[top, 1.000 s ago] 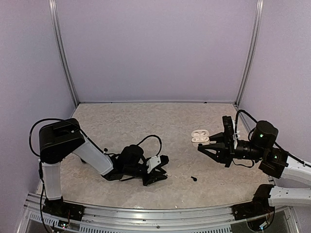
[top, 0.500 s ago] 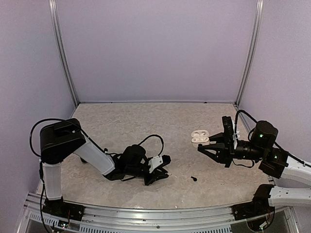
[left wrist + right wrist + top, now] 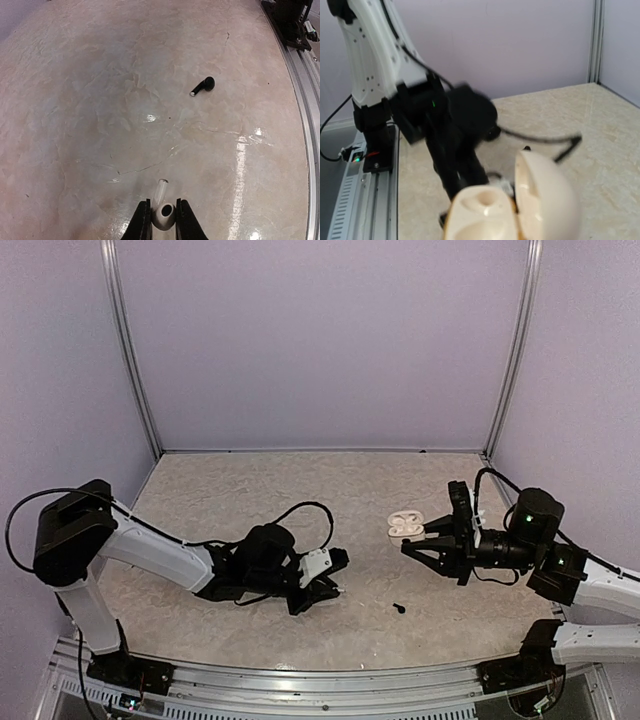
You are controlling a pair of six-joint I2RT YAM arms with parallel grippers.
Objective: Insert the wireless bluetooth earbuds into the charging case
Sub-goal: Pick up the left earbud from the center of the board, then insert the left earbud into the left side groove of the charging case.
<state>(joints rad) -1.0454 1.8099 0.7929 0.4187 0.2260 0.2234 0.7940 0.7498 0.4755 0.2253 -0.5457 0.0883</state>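
A white earbud (image 3: 163, 214) sits pinched between the fingertips of my left gripper (image 3: 163, 220), stem pointing away, low over the table; in the top view this gripper (image 3: 333, 587) is near the table's middle front. A black earbud (image 3: 204, 86) lies loose on the table ahead of it, also seen in the top view as the black earbud (image 3: 399, 608). My right gripper (image 3: 418, 538) hovers at the right, shut on the white charging case (image 3: 405, 524). The case (image 3: 485, 212) sits at the bottom middle of the right wrist view, lid (image 3: 547, 200) swung open, sockets bare, hiding the fingers.
An aluminium rail (image 3: 300, 100) runs along the table's near edge, with the right arm's base (image 3: 290, 20) at its end. The left arm (image 3: 445, 130) and its cable (image 3: 300, 512) lie low across the table's left half. Purple walls enclose the other sides.
My left gripper has closed on the white earbud and risen a little while its arm stretched out leftward at the shoulder. The right gripper drifted slightly left with the case.
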